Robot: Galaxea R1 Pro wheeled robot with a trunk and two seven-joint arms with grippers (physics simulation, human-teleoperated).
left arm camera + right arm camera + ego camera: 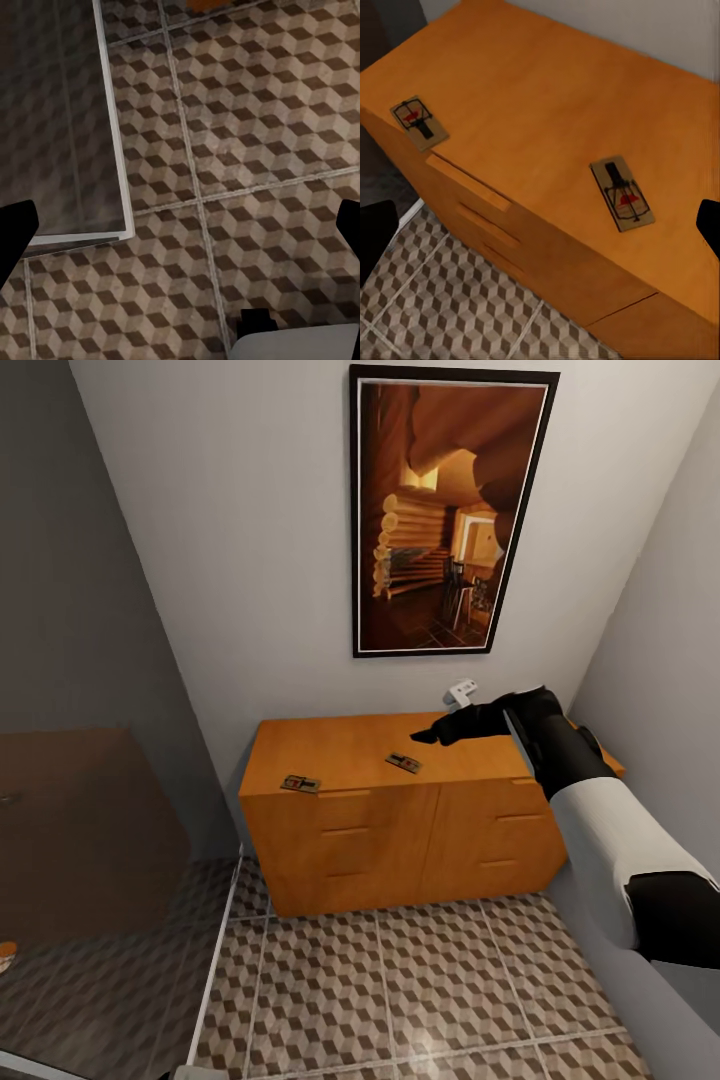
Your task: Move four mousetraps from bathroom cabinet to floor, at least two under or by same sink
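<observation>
Tiled bathroom floor (pixel 420 980) lies nearest me, cube-patterned and bare of traps as far as I can see; my left wrist camera looks down on the same tiles, with the left pincer (pixel 184 225) spread wide and holding nothing. Beyond the tiles stands the cabinet (pixel 400 840), drawers closed. Two mousetraps sit on its top: one (pixel 300 784) at the front left corner, the other (pixel 403 763) near the middle, a little back from the front edge. My right arm reaches over the cabinet's right end, the right pincer (pixel 432 736) hovering just beside the middle trap, apart from it. Its fingertips sit far apart at the edges of the right wrist view, holding nothing. I judge the step to be the reach for the middle trap (pixel 622 193); next I must lower, straddle the thin board squarely and close.
</observation>
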